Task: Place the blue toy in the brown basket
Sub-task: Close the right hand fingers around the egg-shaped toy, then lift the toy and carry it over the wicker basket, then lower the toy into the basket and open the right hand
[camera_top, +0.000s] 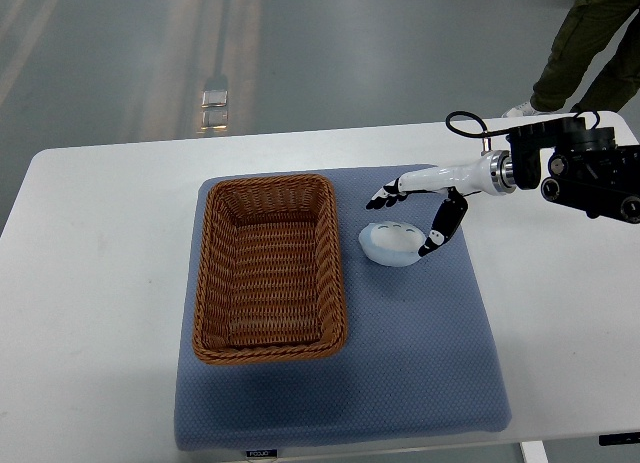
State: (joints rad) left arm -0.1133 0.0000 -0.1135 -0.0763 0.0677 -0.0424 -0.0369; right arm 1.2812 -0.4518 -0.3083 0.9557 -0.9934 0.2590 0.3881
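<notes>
A pale blue toy lies on the blue mat, just right of the brown wicker basket. The basket holds nothing that I can see. My right hand comes in from the right edge and hovers over the toy. Its fingers are spread above the toy's far side and the thumb hangs down by the toy's right edge. The hand holds nothing. The left arm does not show.
The mat lies on a white table. A person's legs stand on the grey floor at the far right, behind the table. The right arm's black wrist housing sits over the table's right edge.
</notes>
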